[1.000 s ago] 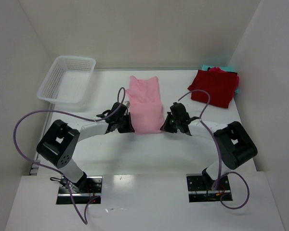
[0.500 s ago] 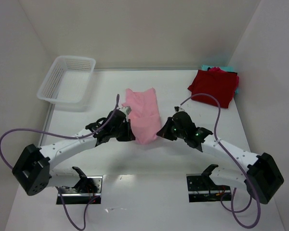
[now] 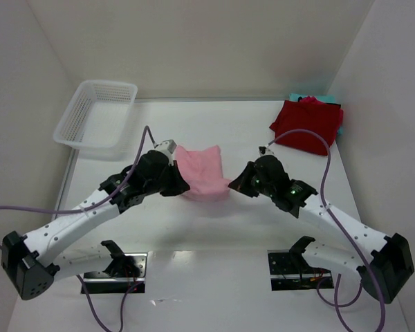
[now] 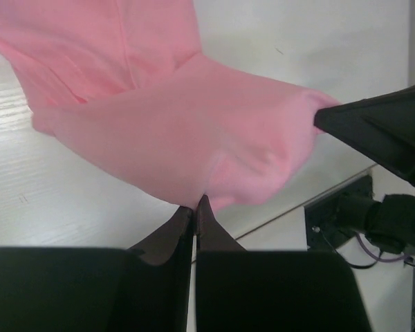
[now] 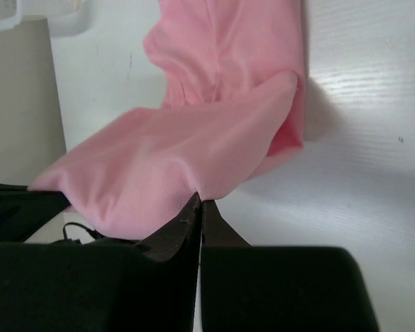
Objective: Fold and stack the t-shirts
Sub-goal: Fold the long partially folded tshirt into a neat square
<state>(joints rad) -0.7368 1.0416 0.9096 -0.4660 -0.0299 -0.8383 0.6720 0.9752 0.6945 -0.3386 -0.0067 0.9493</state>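
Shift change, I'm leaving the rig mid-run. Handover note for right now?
Left hand: shut on the near hem of the pink t-shirt, left corner.
Right hand: shut on the same hem, right corner.
Position: mid-table, near hem lifted off the table, far part lying flat.
Done: dark red t-shirt folded at the far right, teal t-shirt peeking out at its edge.
To do: lay the hem down to finish this fold, then stack pink on the pile.

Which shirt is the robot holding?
Look at the middle of the white table. There the left gripper and right gripper pinch a soft light pink cloth t-shirt. Unlike the dark red folded shirt in the far right corner, it is pale and held.
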